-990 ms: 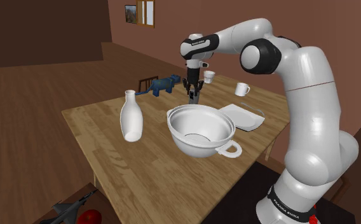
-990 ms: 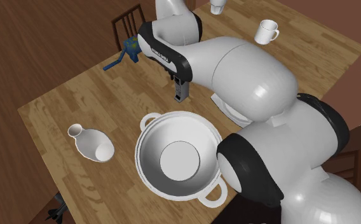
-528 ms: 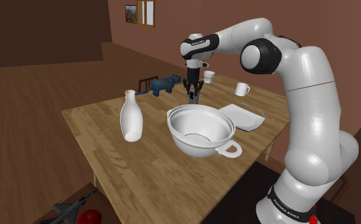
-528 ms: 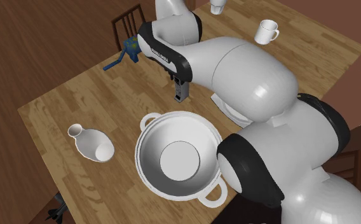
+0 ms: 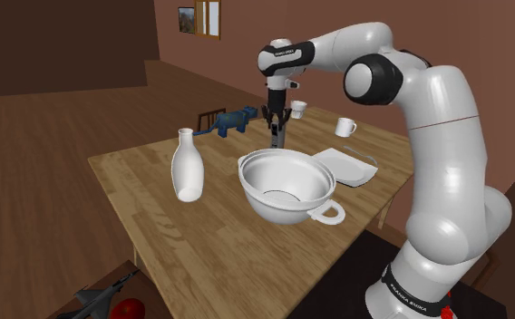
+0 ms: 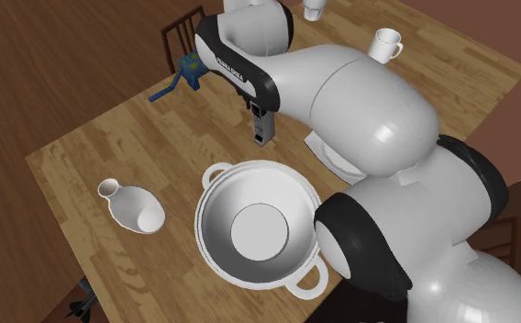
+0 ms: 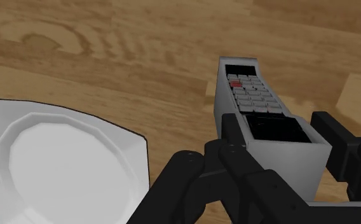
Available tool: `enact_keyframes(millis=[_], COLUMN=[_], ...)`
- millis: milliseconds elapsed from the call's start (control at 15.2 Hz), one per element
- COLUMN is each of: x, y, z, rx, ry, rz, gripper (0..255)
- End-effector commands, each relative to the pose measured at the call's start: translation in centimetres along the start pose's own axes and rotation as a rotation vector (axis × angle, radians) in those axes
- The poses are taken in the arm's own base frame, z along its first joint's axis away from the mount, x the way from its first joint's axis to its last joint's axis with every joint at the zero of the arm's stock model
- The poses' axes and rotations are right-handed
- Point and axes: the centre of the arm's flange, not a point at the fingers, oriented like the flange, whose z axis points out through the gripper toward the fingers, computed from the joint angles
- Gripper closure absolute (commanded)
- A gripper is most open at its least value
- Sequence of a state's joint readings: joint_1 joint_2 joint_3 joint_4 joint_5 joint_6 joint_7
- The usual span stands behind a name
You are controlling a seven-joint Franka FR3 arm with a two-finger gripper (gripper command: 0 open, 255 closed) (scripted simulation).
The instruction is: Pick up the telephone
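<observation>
Wrist view, right of centre: the black gripper (image 7: 279, 132) clasps the grey telephone (image 7: 249, 95) by its near end, keypad up. In the shoulder view's middle it hangs just behind the white bowl (image 5: 287, 207). I judge the lift is in hand; next, rise straight, clear of that rim.

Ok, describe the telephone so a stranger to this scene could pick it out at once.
Start at the wooden table and find the big white two-handled bowl. Just past its far rim in the shoulder view, black jaws clasp the telephone. It is the one slim grey slab with a keypad and a red key, unlike the white bottle and blue toy.
</observation>
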State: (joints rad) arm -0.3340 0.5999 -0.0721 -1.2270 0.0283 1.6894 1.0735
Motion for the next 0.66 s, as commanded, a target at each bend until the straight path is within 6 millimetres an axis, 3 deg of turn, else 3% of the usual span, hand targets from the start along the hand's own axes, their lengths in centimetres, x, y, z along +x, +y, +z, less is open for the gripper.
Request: enact_keyframes(millis=[0, 462, 594], x=[0.0, -0.2, -0.2], y=[0.2, 0.7, 0.7], z=[-1.1, -4.7, -4.8], rx=[0.0, 0.0, 0.0], ry=[0.0, 0.0, 0.0], rz=[0.0, 0.0, 0.0], gripper=[255, 255, 255])
